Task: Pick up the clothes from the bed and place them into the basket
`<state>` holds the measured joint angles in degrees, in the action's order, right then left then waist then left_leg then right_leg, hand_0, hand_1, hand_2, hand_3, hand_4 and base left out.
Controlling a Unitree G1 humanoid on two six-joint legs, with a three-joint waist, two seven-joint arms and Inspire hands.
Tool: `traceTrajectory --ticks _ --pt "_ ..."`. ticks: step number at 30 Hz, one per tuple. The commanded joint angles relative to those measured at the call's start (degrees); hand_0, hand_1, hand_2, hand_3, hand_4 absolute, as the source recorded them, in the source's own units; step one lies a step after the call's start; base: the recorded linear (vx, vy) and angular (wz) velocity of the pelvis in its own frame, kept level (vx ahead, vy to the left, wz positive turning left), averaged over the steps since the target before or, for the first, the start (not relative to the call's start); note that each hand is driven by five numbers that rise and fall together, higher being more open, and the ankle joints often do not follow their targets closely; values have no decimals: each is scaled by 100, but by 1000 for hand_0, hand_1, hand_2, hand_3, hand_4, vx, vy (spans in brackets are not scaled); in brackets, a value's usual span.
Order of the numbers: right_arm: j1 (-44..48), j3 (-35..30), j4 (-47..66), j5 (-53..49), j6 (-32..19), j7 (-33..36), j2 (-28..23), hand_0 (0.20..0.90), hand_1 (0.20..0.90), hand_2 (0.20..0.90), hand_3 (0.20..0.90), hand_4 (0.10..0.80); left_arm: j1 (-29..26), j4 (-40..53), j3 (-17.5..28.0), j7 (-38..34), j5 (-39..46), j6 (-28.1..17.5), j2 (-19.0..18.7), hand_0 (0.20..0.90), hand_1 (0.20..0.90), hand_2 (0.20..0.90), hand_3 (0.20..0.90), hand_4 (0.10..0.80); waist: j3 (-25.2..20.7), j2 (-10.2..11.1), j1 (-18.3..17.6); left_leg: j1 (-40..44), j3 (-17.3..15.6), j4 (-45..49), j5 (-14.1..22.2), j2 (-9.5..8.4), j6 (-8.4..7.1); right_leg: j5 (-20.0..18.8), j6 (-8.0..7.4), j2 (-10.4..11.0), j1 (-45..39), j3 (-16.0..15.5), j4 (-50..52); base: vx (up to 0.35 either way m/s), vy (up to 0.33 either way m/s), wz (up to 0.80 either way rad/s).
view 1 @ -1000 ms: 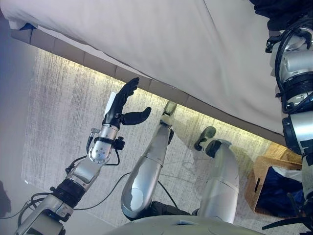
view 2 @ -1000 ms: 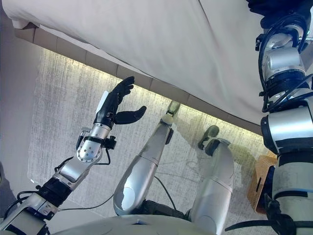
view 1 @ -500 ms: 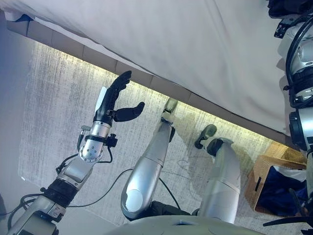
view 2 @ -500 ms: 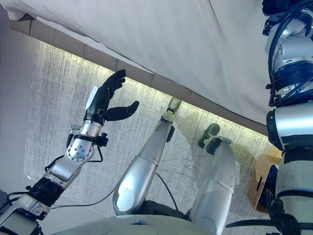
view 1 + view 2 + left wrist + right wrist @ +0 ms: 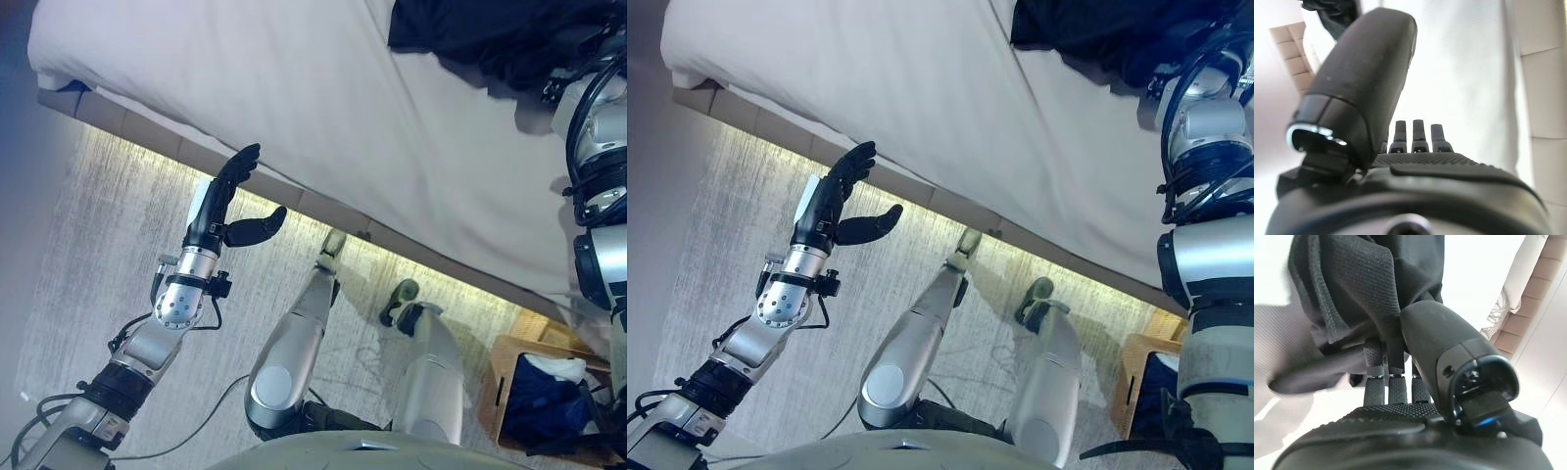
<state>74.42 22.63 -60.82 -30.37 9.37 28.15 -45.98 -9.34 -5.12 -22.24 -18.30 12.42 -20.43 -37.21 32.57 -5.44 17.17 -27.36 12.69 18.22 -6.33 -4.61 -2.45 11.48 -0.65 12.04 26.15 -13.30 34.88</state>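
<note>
A black garment [image 5: 470, 34] hangs from my right hand over the white bed [image 5: 294, 88] at its far right. My right arm reaches up to it, and in the right wrist view my right hand [image 5: 1400, 431] is closed on the black garment [image 5: 1352, 279], holding it between thumb and fingers. My left hand [image 5: 220, 201] is raised over the carpet just short of the bed's edge, open and holding nothing; the left wrist view shows the left hand [image 5: 1415, 171] facing the white sheet. The wicker basket [image 5: 509, 392] stands on the floor at the lower right.
Dark blue and white clothes [image 5: 544, 392] lie in the basket. The bed's padded base [image 5: 127, 122] with a lit strip runs diagonally across the view. Grey carpet [image 5: 88, 255] lies between me and the bed.
The whole picture has shifted, bringing the black garment into view at the top right. My left hand stays raised and open near the bed's edge.
</note>
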Motion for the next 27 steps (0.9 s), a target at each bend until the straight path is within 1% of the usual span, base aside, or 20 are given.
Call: traceTrajectory --ticks 1,3,5,6,7,8,11,12,16,20,24,27 --pt "445 76 365 -46 -773 -225 -622 300 300 300 200 100 -204 241 252 -67 83 -275 -46 900 900 900 900 800 -552 229 -52 718 -245 -410 571 -20 224 -424 92 -534 -923 -380 -1306 18 34 -12" --pt "326 11 441 -267 -852 -381 -673 300 300 300 200 100 -219 98 195 -52 101 -158 2 900 900 900 900 800 -756 304 -128 1049 -283 -811 494 50 193 -567 24 -563 -1245 -355 -1761 38 50 -10" --pt "151 -103 569 -433 -868 -550 -756 300 300 300 200 100 -177 52 204 -26 176 -20 40 900 900 900 900 800 -964 367 -215 1361 -304 -1141 454 92 172 -658 -17 -601 -1552 -303 -2123 73 51 -7" --pt "99 -136 603 -454 -894 -557 -765 300 300 300 200 100 -159 49 208 -23 179 -24 44 900 900 900 900 800 -980 375 -227 1420 -305 -1190 442 99 168 -681 -23 -609 -1614 -299 -2179 98 59 -7" --pt "-81 -240 713 -483 -917 -617 -795 300 300 300 200 100 -135 -23 207 8 210 65 70 900 900 900 900 800 -1164 433 -300 1691 -359 -1443 423 132 151 -736 -49 -649 -1896 -250 -2455 51 39 -4" --pt "-117 -260 735 -497 -962 -609 -805 300 300 300 200 100 -136 -34 208 21 222 79 75 900 900 900 900 800 -1203 440 -317 1711 -362 -1486 388 136 152 -785 -55 -657 -1931 -251 -2519 84 47 -11" --pt "-522 -568 1032 -543 -867 -723 -898 300 300 300 200 100 -87 -203 241 157 340 260 147 900 900 900 900 800 -1581 528 -481 2114 -440 -1821 356 183 157 -920 -109 -702 -2294 -149 -2866 77 41 -3" --pt "-592 -601 1061 -547 -868 -723 -911 300 300 300 200 100 -72 -224 232 167 343 267 150 900 900 900 900 800 -1634 541 -492 2181 -444 -1885 343 191 158 -951 -120 -712 -2347 -131 -2925 63 45 6" --pt "-865 -782 1271 -678 -739 -814 -1049 300 300 300 200 100 -8 -377 193 225 372 451 200 900 900 900 900 800 -2084 664 -637 2588 -555 -2208 314 254 165 -1090 -194 -735 -2693 -8 -3247 78 35 -3" --pt "-1010 -941 1301 -795 -770 -887 -1143 300 300 300 200 100 -13 -518 135 253 325 529 245 900 900 900 900 800 -2356 754 -724 2795 -626 -2272 383 272 174 -1141 -220 -748 -2881 68 -3397 52 30 2" --pt "-935 -910 1329 -856 -852 -865 -1274 300 300 300 200 100 -49 -740 28 410 224 725 242 900 900 900 900 800 -2551 841 -831 2975 -754 -2266 469 310 180 -1159 -244 -748 -3018 188 -3449 22 38 -8" --pt "-840 -815 1432 -725 -861 -824 -1391 300 300 300 200 100 -114 -868 -36 399 217 777 214 900 900 900 900 800 -2625 877 -939 3114 -849 -2257 541 347 181 -1129 -250 -770 -3099 296 -3430 17 44 -12"
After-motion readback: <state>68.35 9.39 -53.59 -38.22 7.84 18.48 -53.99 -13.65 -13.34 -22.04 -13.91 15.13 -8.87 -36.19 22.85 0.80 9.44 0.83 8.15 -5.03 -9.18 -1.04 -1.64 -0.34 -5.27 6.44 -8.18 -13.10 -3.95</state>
